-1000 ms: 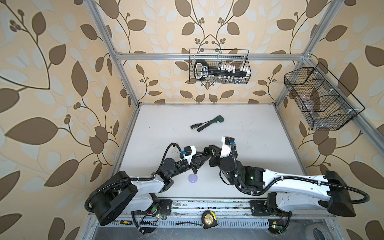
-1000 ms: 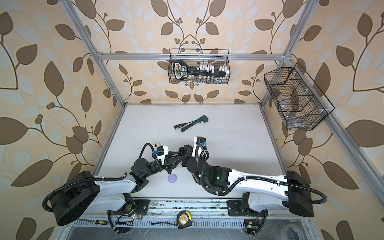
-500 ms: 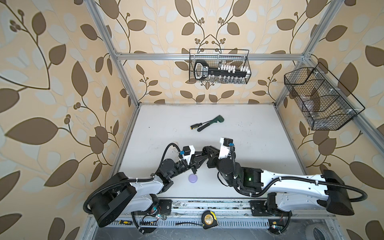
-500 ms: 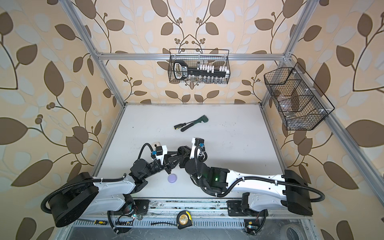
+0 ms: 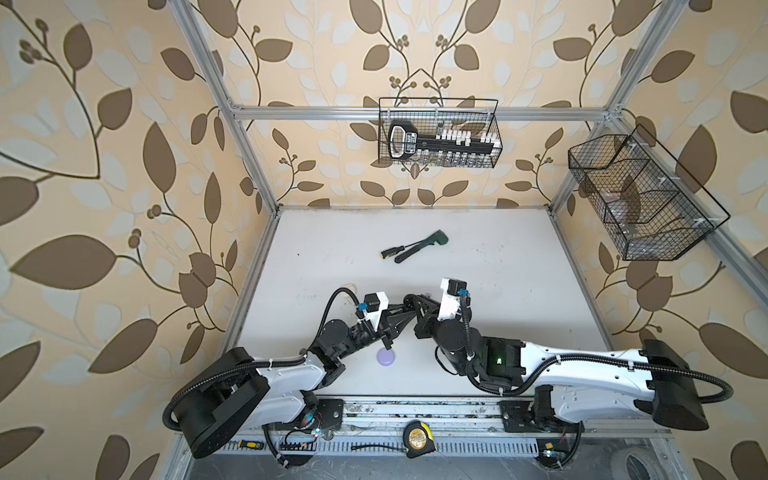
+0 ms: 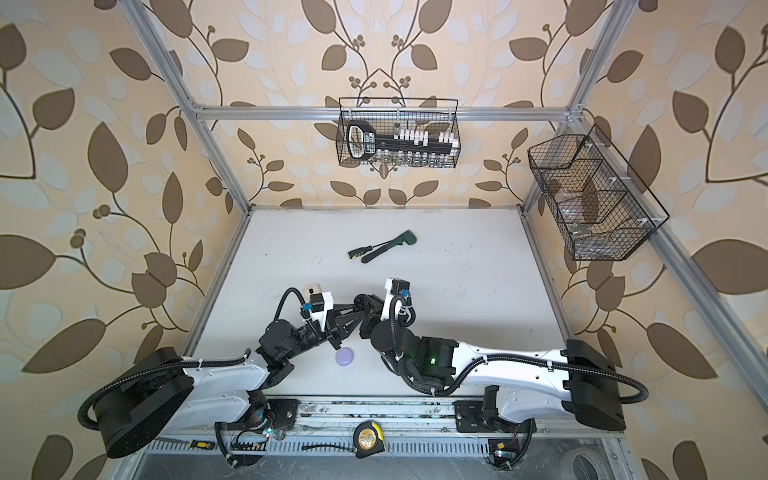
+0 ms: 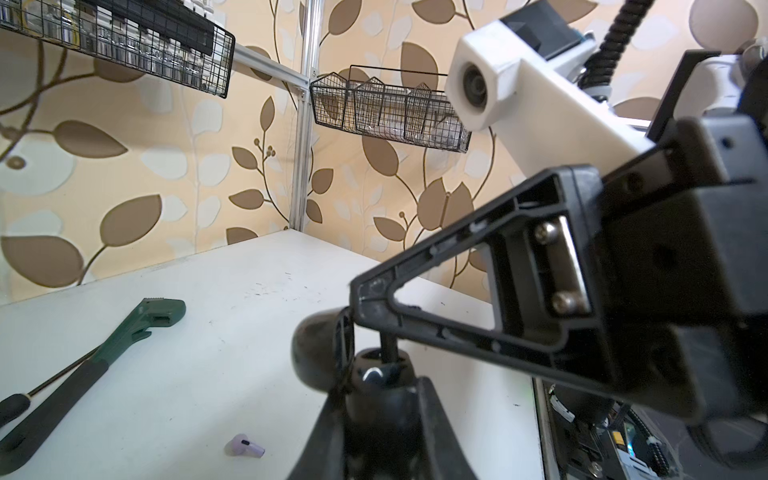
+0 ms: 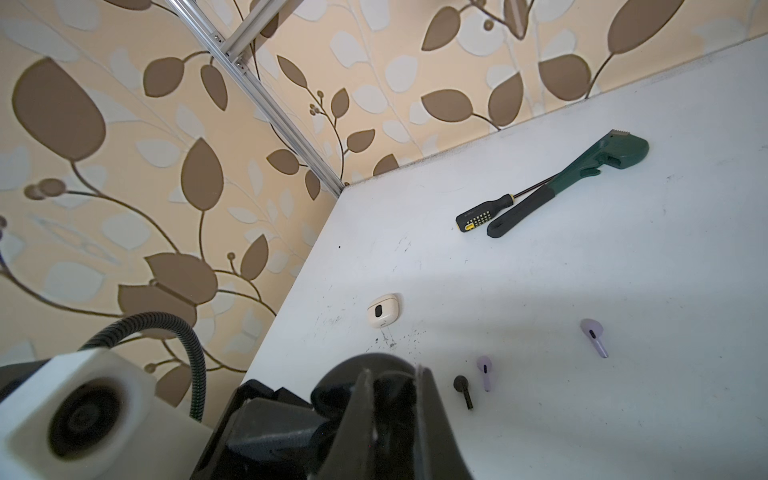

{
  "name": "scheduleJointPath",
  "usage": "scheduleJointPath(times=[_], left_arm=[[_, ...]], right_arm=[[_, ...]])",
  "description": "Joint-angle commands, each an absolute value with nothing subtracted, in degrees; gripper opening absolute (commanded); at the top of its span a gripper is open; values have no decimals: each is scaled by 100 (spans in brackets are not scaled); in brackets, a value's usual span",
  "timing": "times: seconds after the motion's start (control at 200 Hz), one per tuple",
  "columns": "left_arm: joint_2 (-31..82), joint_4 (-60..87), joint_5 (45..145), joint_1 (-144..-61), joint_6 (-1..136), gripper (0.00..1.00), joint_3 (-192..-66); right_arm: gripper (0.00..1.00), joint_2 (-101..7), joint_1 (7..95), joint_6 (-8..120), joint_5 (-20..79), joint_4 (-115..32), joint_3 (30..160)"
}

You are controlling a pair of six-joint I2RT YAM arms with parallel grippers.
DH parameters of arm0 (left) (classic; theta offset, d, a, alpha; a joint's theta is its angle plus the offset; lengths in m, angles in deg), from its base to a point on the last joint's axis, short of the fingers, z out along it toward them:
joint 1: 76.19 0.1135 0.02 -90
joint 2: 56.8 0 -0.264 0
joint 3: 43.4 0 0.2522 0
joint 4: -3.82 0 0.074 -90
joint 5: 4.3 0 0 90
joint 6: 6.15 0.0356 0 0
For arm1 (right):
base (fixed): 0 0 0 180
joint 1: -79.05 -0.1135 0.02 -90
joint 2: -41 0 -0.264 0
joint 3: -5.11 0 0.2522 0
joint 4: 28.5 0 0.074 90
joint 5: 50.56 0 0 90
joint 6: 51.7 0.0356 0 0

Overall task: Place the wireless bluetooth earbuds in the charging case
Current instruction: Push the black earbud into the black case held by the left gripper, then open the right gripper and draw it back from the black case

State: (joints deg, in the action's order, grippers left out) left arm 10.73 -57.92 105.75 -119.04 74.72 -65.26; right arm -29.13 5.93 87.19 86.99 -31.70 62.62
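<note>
My left gripper (image 7: 382, 384) is shut on an open black charging case (image 7: 376, 372), with its lid (image 7: 316, 353) swung aside. My right gripper (image 7: 362, 300) meets it from above, shut on a black earbud whose stem (image 7: 389, 348) stands in the case's socket. In both top views the two grippers touch tips at mid-table: left gripper (image 5: 400, 311), right gripper (image 5: 412, 302). In the right wrist view another black earbud (image 8: 463, 390) and two lilac earbuds (image 8: 485, 372) (image 8: 595, 336) lie loose on the table. One lilac earbud (image 7: 244, 446) also shows in the left wrist view.
A shut lilac case (image 5: 386, 356) lies near the front, below the grippers. A cream case (image 8: 383, 309) sits by the left arm's cable. A green wrench (image 5: 419, 246) and a screwdriver (image 5: 392, 251) lie farther back. Wire baskets (image 5: 438, 133) (image 5: 640, 199) hang on the walls.
The right arm has edged slightly toward the left gripper. Both grips are unchanged and the loose things on the table have not moved.
</note>
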Motion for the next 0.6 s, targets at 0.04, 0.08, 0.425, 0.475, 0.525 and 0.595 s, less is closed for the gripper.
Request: scheduleJointPath(times=[0.04,0.08,0.425,0.475,0.525,0.595], left_arm=[[912,-6398,10464,-11961,7470,0,-6566],[912,-6401,10466,-11960,7475,0,-6560],[833,-6398,10477,-11961,7527,0,-6508],[831,-6400,10468,-11960,7541,0,-6501],[814,-6399,10460,-11959,7558,0,-6490],[794,-6399,10451,-11955,7576,0,-6471]], right_arm=[[6,-2971,542,8805,8557,-3209,6146],[6,-2992,541,8813,8509,-3190,6143],[28,-2885,447,8902,8386,-3140,6063],[33,-2804,443,8890,8412,-3183,6046],[37,-2704,428,8867,8451,-3228,6019],[46,-2532,395,8832,8546,-3339,6001]])
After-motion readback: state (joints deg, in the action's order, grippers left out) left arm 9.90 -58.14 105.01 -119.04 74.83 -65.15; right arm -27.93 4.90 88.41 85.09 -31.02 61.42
